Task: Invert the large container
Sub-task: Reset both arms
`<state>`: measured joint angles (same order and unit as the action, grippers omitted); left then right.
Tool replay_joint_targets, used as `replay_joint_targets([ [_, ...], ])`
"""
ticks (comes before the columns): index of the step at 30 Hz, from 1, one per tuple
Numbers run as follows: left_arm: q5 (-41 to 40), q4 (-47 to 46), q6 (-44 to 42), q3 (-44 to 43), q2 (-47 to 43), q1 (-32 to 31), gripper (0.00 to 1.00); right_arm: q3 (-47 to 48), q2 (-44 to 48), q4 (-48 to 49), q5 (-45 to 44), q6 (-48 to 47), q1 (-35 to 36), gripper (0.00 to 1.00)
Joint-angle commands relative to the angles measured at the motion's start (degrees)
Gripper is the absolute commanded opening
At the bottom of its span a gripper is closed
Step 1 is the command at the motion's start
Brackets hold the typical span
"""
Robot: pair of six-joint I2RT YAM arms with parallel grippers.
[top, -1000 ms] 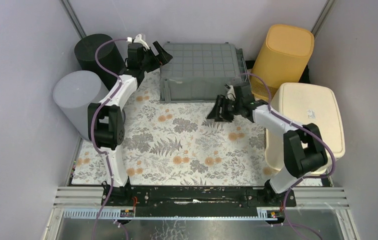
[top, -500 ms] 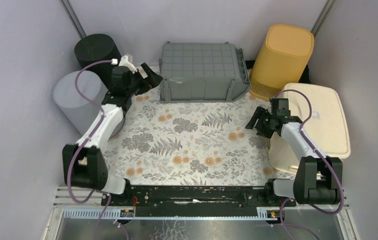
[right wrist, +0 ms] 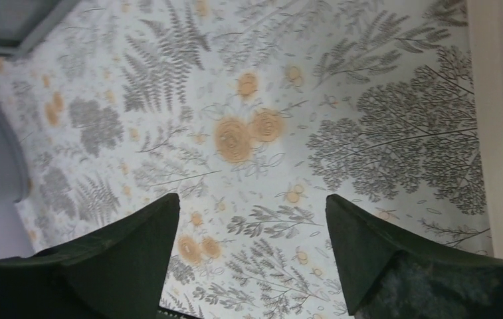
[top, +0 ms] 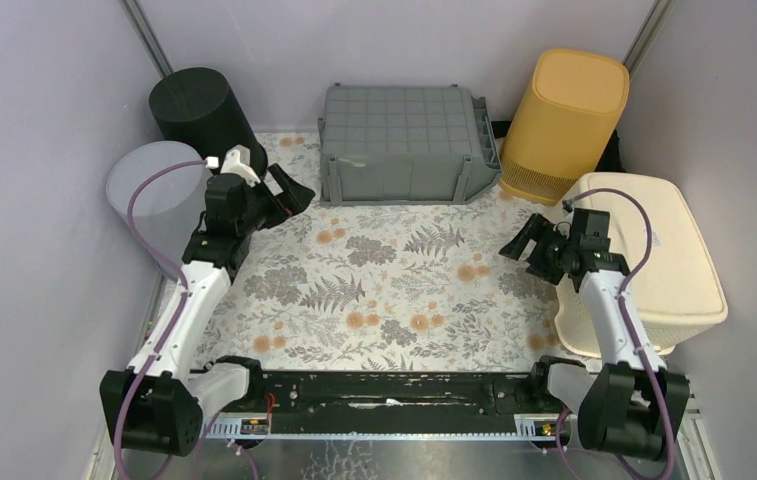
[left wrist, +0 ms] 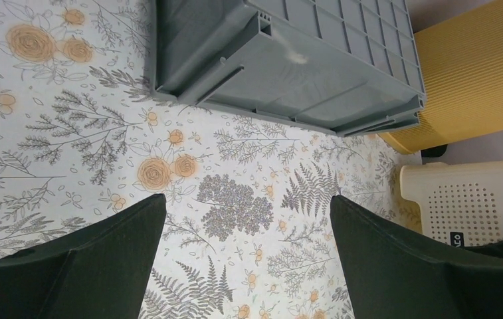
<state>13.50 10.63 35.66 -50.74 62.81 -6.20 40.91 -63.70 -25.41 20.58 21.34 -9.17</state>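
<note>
Container [top: 404, 140] is held by neither tool: the left gripper [top: 292, 197] and right gripper [top: 516, 243] both gape empty over the floral mat [top: 384, 290], and it sits bottom-up (gridded base on top) at the far edge.

- Reads as a robotics lab test cell rather than a lived-in room.
- Boxed in by plain lilac panels [top: 44, 100], with bare metal struts [top: 144, 35] in the back corners.
- Fitted with a left arm [top: 194, 300] and a right arm [top: 609, 310] bolted to a black base bar [top: 394, 392] on ribbed aluminium rails [top: 154, 393], purple cables [top: 131, 212] looping loose along them.
- Covered across the table with a flowered cloth [top: 384, 290].
- Ringed along the edges with household bins: grey crate [top: 404, 140], black cylinder [top: 199, 110], grey cylinder [top: 149, 190], yellow bin [top: 564, 120], cream basket [top: 644, 250].
</note>
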Motion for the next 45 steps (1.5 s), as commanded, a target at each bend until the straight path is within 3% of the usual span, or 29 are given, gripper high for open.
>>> replay_joint_targets([
  [1,-2.74,2.58,-2.61,-0.11,-2.68,-0.33,1.0,1.1,7.22,2.59,1.78,2.45,-2.69,0.93],
  [4,-6.36,2.6,-3.63,1.14,-5.02,-0.39,1.0,1.79,9.41,4.59,1.57,2.83,-2.69,1.0],
  [10,-15.84,0.77,-7.61,5.48,-7.2,-0.4,1.0,0.99,10.09,12.82,0.29,2.32,-1.07,0.99],
  [15,-20.35,-3.76,-9.82,10.04,-6.29,-0.32,1.0,0.37,10.19,19.09,-9.39,-1.72,6.71,0.99],
  [19,-22.93,-9.77,-12.26,14.9,-8.62,-0.32,1.0,-1.47,7.49,24.74,-14.54,-5.03,10.17,1.0],
  [29,-29.92,-24.46,-19.98,24.8,-11.92,-0.31,1.0,-12.2,5.44,44.63,-17.82,-8.42,12.94,0.99],
  [34,-33.52,-33.2,-23.58,28.19,-8.18,-0.33,1.0,-15.5,3.14,50.86,-21.78,-10.9,13.03,0.99],
  [39,-26.86,-42.57,-30.12,30.72,-1.97,-0.31,1.0,-18.9,-0.15,60.23,-22.74,-10.8,13.03,1.0],
  [45,-28.77,-52.82,-33.02,33.46,4.14,-0.33,1.0,-21.83,-3.3,67.67,-26.32,-11.55,13.04,0.99],
])
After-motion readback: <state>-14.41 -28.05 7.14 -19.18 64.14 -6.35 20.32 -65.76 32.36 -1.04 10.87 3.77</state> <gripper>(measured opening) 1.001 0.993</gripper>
